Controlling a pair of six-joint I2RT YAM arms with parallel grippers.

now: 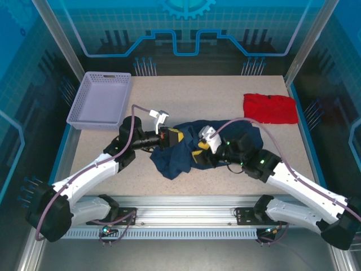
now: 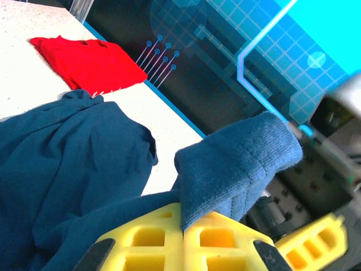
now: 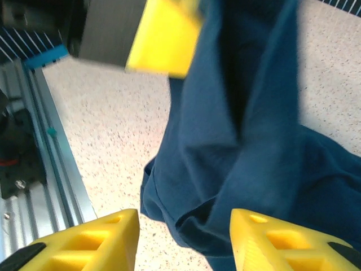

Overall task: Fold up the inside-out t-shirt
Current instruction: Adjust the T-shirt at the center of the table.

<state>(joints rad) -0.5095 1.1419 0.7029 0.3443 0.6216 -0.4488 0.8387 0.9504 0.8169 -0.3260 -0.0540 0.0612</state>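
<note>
Navy t-shirt [image 1: 176, 161] crumpled at centre of table [image 1: 197, 96], one fold lifted.

T-shirt [image 1: 180, 155] navy blue, plain; folded garment [image 1: 270, 108] bright red; basket [image 1: 76, 107] lilac, mesh; counter [image 1: 197, 96] beige w/ speckles; left claw [image 2: 183, 228] & right claw [image 3: 183, 237] yellow.

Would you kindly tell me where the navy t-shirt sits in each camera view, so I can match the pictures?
Top external: the t-shirt lies bunched at table centre, between the arms.
Left wrist: left and centre, one fold pinched in the left claw at the bottom.
Right wrist: runs from top centre to lower right.
Shared landmark: the speckled tabletop.
</note>
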